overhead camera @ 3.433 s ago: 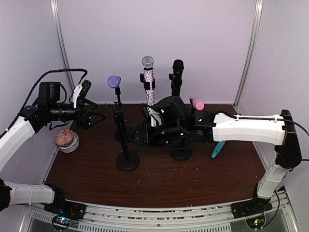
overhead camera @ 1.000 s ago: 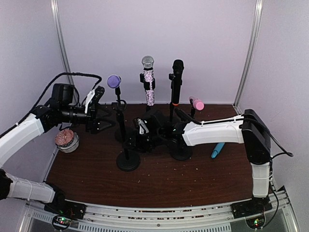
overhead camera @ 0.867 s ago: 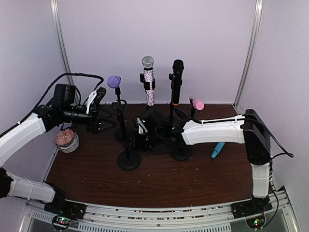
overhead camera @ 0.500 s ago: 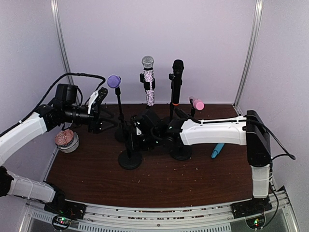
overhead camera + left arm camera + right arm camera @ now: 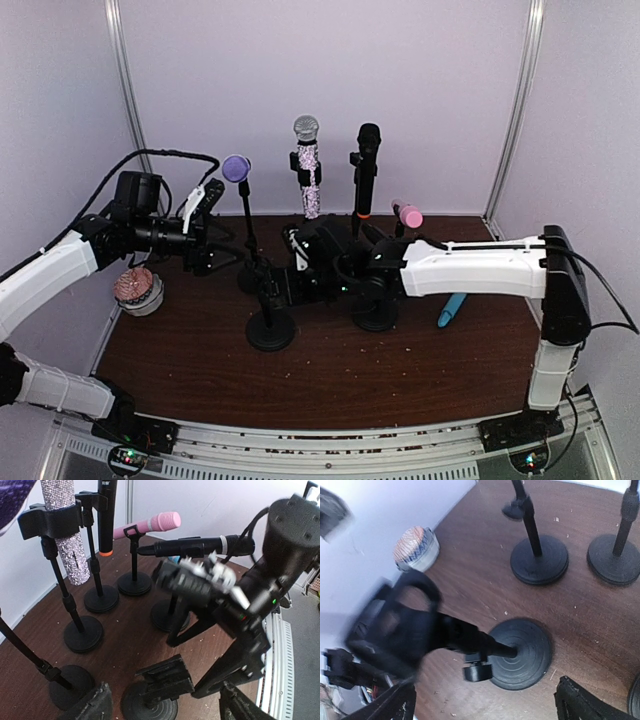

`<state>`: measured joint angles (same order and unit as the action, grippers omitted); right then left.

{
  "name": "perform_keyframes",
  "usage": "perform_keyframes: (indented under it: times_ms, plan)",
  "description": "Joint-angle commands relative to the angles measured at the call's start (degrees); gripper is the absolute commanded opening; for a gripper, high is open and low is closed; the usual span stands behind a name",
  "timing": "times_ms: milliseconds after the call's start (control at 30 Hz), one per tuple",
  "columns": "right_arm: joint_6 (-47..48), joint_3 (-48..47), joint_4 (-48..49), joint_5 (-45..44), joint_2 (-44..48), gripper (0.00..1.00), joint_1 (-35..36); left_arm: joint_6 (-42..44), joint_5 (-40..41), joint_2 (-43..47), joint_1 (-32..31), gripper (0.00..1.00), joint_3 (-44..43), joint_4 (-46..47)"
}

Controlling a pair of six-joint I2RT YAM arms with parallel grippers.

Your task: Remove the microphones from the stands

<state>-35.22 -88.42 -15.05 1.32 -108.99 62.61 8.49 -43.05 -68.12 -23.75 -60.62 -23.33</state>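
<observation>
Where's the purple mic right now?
Top view, back left: the purple mic sits atop its stand, left of the glitter mic and up-right of the left pincer.

right claw (image 5: 487,702): partly open→wide open | pulled back from stand (image 5: 520,652)

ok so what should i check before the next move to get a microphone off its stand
1. left gripper open: ok
2. right gripper open, holding nothing: ok
3. purple microphone seated on its stand: ok
4. front stand base flat on the table: ok
5. front stand's clip holds a microphone: not ok, it is empty
6. left gripper lined up with the purple microphone: cannot tell
</observation>
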Motion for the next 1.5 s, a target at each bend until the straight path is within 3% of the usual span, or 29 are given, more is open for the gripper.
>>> perform_keyframes:
  times_ms: [0,300,533,733,1000,1167,1300,1467]
  plan:
    - [2.3,2.7,3.4,-1.7,7.5,1.00,0.0,0.4,1.8,1.1,-0.3,0.79,-0.4,1.0]
    - [3.1,2.5,-5.4,-7.7,16.9,1.00,3.6,4.0,5.1,-1.3,-3.5,0.86,0.3,1.2]
    - [4.5,5.5,-10.1,-15.4,28.7,0.99,4.8,2.9,15.2,-3.6,-6.8,0.84,2.1,6.8]
    - [4.8,9.8,-12.2,-21.9,37.3,0.98,5.3,-0.6,15.6,-3.7,-9.0,0.82,6.9,10.6]
    - [5.2,12.4,-11.8,-26.1,43.0,0.88,5.4,-4.7,18.8,-5.1,-9.7,0.74,12.8,22.5]
    - [5.8,12.6,-11.6,-27.1,44.4,0.77,5.4,-7.1,19.5,-6.9,-9.7,0.62,14.8,29.4]
    - [6.2,12.8,-11.8,-28.5,45.3,0.71,5.7,-8.0,18.1,-8.5,-9.7,0.52,15.0,31.2]
    - [6.4,13.8,-11.2,-29.9,46.3,0.66,5.9,-7.7,16.8,-9.7,-9.5,0.47,15.7,32.1]
